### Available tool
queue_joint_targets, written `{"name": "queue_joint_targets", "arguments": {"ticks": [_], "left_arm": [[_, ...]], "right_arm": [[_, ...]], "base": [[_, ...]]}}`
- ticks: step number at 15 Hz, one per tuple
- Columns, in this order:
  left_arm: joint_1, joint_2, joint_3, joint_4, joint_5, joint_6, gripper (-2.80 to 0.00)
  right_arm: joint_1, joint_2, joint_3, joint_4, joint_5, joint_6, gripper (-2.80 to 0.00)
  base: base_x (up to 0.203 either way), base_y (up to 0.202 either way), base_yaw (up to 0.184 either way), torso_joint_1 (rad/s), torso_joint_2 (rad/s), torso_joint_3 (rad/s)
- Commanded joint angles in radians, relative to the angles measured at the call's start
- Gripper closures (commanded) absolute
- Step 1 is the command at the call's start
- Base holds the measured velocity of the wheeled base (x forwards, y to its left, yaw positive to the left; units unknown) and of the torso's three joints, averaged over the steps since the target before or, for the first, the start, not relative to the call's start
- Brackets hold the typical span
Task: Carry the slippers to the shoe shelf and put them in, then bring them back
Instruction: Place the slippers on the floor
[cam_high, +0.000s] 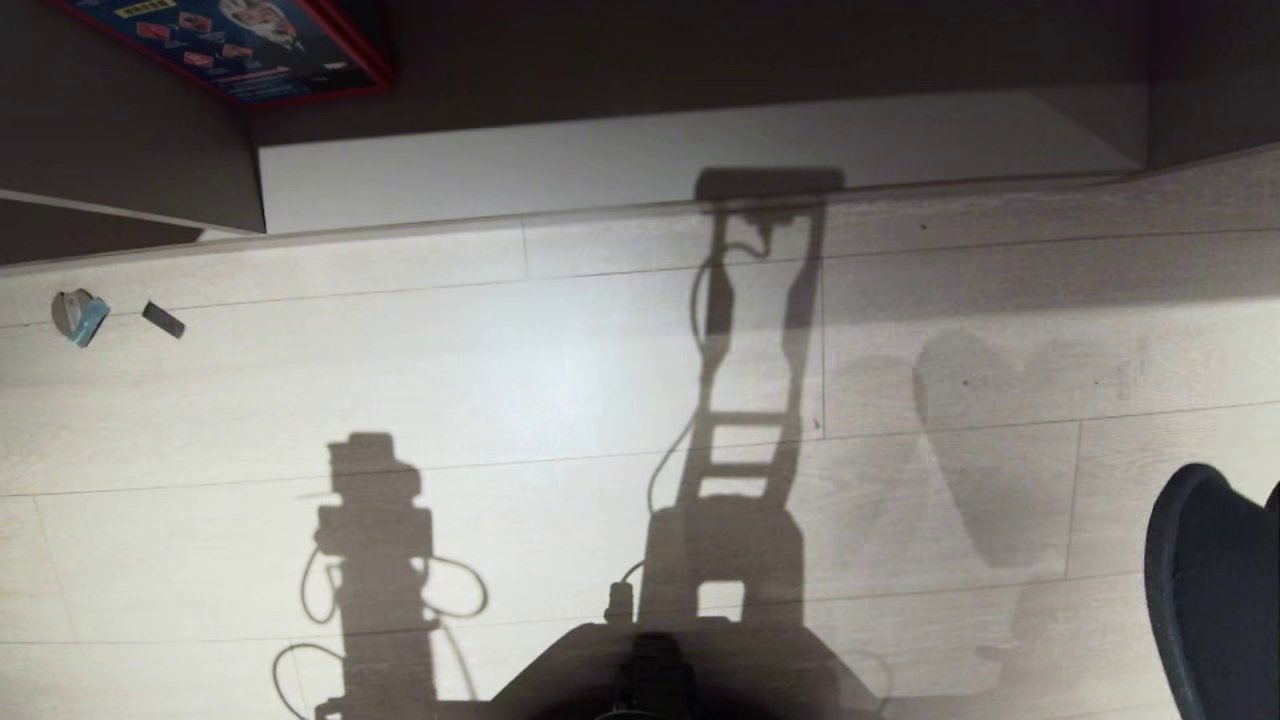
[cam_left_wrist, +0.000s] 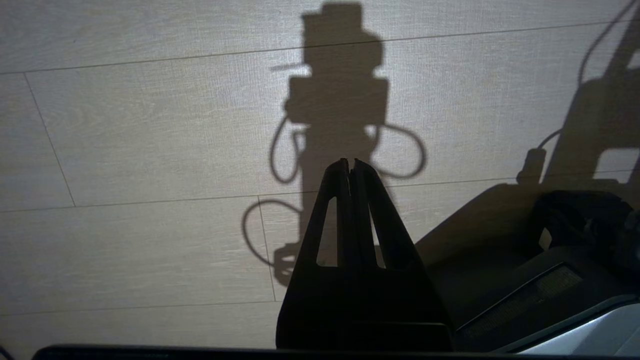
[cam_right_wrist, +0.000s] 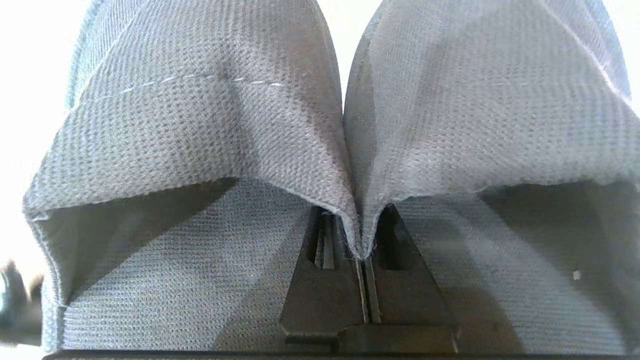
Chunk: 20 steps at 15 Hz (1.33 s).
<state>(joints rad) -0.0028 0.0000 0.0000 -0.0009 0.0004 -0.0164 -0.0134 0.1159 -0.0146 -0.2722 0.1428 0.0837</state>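
With the right gripper (cam_right_wrist: 364, 260) pinching the inner band edges of both slippers (cam_right_wrist: 200, 130) and the left gripper (cam_left_wrist: 351, 165) closed empty above the floor (cam_high: 500, 380), you carry level, keeping the pinch firm toward the shoe shelf (cam_high: 650, 160).

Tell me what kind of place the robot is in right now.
Probably a room in a home. Pale wood-plank floor, a low open cubby in a built-in unit along the wall, and soft grey slippers pinched together in the right tool point to that.
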Motion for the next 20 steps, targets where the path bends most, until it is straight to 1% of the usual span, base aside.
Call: {"name": "queue_joint_targets", "arguments": {"ticks": [1,2,5,7,16,17,18,19,20], "left_arm": [[0.001,-0.002,0.0,-0.001,0.001,0.0,0.0],[0.0,-0.002,-0.002,-0.001,0.0,0.0,0.0],[0.001,-0.002,0.0,-0.001,0.0,0.0,0.0],[0.001,-0.002,0.0,-0.001,0.0,0.0,0.0],[0.001,-0.002,0.0,-0.001,0.0,0.0,0.0],[0.001,-0.002,0.0,-0.001,0.0,0.0,0.0],[0.001,-0.002,0.0,-0.001,0.0,0.0,0.0],[0.0,-0.002,0.0,-0.001,0.0,0.0,0.0],[0.001,-0.002,0.0,-0.001,0.001,0.0,0.0]], "right_arm": [[0.0,-0.117,0.013,0.137,-0.012,-0.009,0.0],[0.0,-0.117,0.016,0.171,-0.042,-0.02,0.0],[0.0,-0.117,0.016,0.178,-0.046,-0.019,0.0],[0.0,-0.117,0.016,0.215,-0.048,-0.019,0.0],[0.0,-0.117,0.016,0.212,-0.049,-0.015,0.0],[0.0,-0.117,0.016,0.246,-0.083,-0.017,0.0],[0.0,-0.117,0.017,0.334,-0.15,-0.02,0.0],[0.0,-0.117,0.016,0.376,-0.178,-0.012,0.0],[0.0,-0.117,0.016,0.375,-0.178,0.007,0.0]], "base": [[0.0,0.0,0.0,0.0,0.0,0.0],[0.0,0.0,0.0,0.0,0.0,0.0],[0.0,0.0,0.0,0.0,0.0,0.0],[0.0,0.0,0.0,0.0,0.0,0.0],[0.0,0.0,0.0,0.0,0.0,0.0],[0.0,0.0,0.0,0.0,0.0,0.0],[0.0,0.0,0.0,0.0,0.0,0.0],[0.0,0.0,0.0,0.0,0.0,0.0],[0.0,0.0,0.0,0.0,0.0,0.0]]}}
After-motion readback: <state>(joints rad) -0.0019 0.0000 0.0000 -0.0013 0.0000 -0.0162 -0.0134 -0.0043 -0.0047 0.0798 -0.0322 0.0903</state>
